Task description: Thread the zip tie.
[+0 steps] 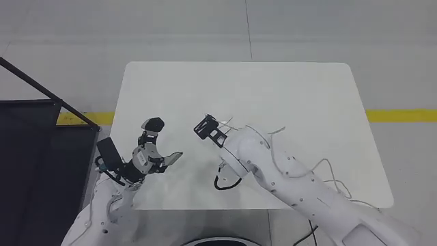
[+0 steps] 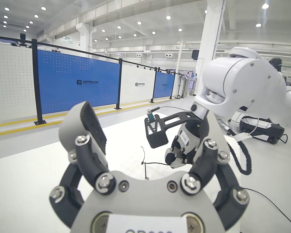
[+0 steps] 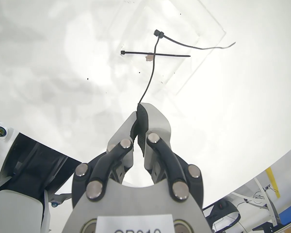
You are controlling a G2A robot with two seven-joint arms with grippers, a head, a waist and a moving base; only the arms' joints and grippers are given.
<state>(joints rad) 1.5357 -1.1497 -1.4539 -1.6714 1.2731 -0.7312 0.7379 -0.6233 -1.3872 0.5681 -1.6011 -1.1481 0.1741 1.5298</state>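
Two black zip ties show in front of the right gripper (image 3: 140, 111), whose ribbed pads are pressed together on the end of one of them. This held zip tie (image 3: 152, 69) is a thin, slightly bowed strap that runs from the pads out to a small square head. From that head a finer strand trails off sideways and ends in a curled tip. Whether this strand is the same tie's tail passed through the head cannot be told. The tie hangs clear above the white desk (image 1: 287, 89), near its middle, over a clear plastic sheet (image 3: 203, 25). The second zip tie (image 3: 169, 55) lies flat and straight on that sheet, with a blocky head at one end and a pointed tip at the other, and it crosses behind the held strap. A small pinkish scrap (image 3: 149, 58) sits just beside the crossing. The left gripper (image 2: 146, 115) is raised near the desk's front left part, facing the right arm, its fingers spread wide with nothing between them.
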